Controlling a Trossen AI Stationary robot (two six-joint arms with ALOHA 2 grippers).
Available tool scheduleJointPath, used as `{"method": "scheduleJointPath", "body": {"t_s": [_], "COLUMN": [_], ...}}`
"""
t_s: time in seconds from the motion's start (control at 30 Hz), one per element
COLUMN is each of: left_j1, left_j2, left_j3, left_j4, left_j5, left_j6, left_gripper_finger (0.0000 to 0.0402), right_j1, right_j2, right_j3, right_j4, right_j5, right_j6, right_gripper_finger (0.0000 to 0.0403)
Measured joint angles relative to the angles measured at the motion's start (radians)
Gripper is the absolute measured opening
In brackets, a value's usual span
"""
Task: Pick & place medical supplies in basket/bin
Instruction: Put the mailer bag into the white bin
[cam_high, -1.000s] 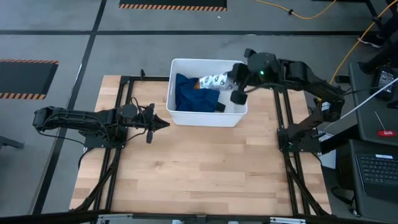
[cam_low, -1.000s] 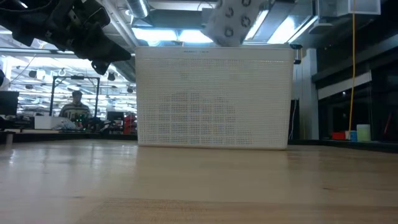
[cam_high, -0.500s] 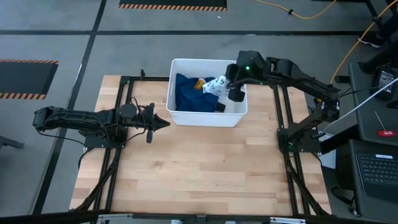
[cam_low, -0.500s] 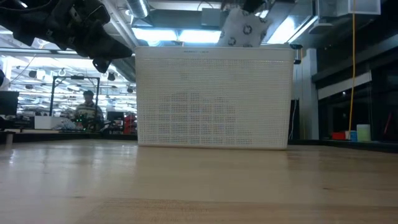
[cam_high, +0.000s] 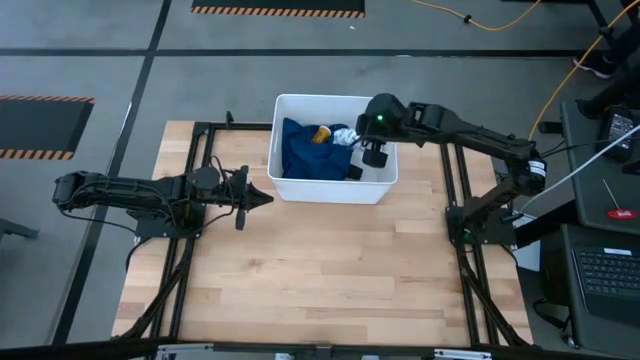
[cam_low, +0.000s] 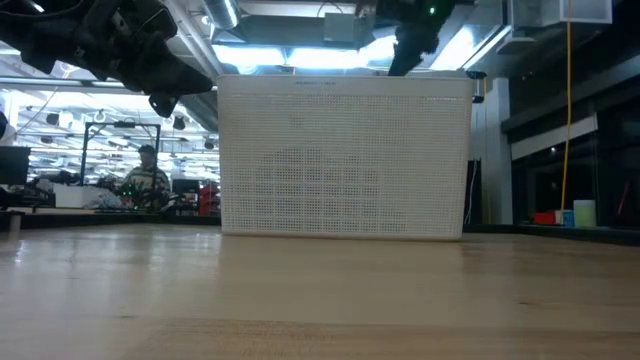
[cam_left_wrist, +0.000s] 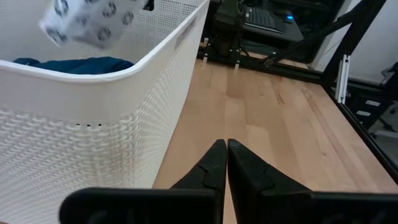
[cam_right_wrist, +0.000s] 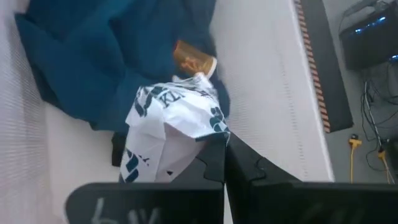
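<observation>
- The table (cam_high: 320, 270) was pale wooden planks inside a black metal frame, standing on a grey floor with hazard-striped mats; the low view looked past it into a lit hall where one person (cam_low: 146, 178) sat far off.
- One white tub (cam_high: 378, 185) stood at the table's 12 o'clock edge, a rounded rectangle of plastic with tall walls perforated in a fine lattice.
- Inside it lay one dark blue cloth (cam_high: 305, 150), soft and crumpled, filling the 9 o'clock half.
- One small bottle (cam_right_wrist: 194, 60) with an orange part showing rested on the cloth, towards the tub's 12 o'clock wall.
- One small black cylinder (cam_high: 354, 173) lay on the tub floor near its 4 o'clock corner.
- One crinkled white packet (cam_right_wrist: 171, 124) with blue-green print hung above the cloth, inside the tub's rim.
- The right gripper (cam_right_wrist: 224, 152) reached over the tub's 3 o'clock side, its two dark fingers pinched on the packet's edge.
- The left gripper (cam_left_wrist: 226, 163) waited at the table's 9 o'clock side, just outside the tub, its fingers pressed together on nothing.
</observation>
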Motion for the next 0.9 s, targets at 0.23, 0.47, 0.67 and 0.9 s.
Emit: {"method": "scheduleJointPath", "body": {"t_s": [0.23,0.47,0.67,0.9], "left_j1": [0.0,0.0,0.0,0.0], "left_j2": [0.0,0.0,0.0,0.0], "left_j3": [0.0,0.0,0.0,0.0], "left_j4": [0.0,0.0,0.0,0.0], "left_j5": [0.0,0.0,0.0,0.0], "left_j6": [0.001,0.002,0.002,0.002], "left_gripper_finger": [0.0008,0.0009,0.0004,0.0004], "right_j1": [-0.035,-0.043,-0.043,-0.044], "right_j2": [0.0,0.0,0.0,0.0], "right_j3": [-0.129,-0.223,-0.264,-0.322], "right_j4": [0.063,0.094,0.154,0.245], "right_j5": [0.0,-0.036,-0.072,-0.088], "right_j6": [-0.006,-0.006,-0.006,-0.005], "right_gripper_finger": [0.0,0.0,0.0,0.0]}}
